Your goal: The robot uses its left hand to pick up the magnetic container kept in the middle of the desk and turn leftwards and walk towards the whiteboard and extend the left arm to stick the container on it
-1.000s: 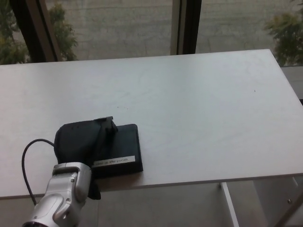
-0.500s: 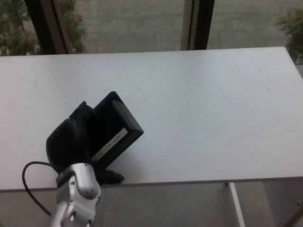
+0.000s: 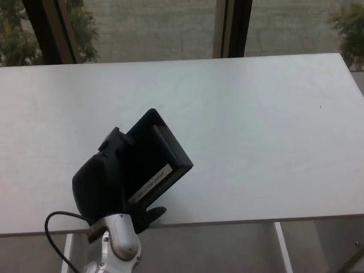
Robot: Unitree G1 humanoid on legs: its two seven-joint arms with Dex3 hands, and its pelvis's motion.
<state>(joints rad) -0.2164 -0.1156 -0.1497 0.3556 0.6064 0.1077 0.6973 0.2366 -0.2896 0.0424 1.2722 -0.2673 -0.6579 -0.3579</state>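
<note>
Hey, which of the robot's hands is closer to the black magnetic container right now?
Left. The left hand is closed around the container, holding it tilted above the desk near its front edge. The right hand is not in view.

Illegible lettering on label [image 3: 151,183] of container [image 3: 165,151]

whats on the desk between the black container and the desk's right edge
Nothing: in the head view the white desk is bare from the container, held tilted by the left hand, to its right edge, save a tiny dark speck.
</note>
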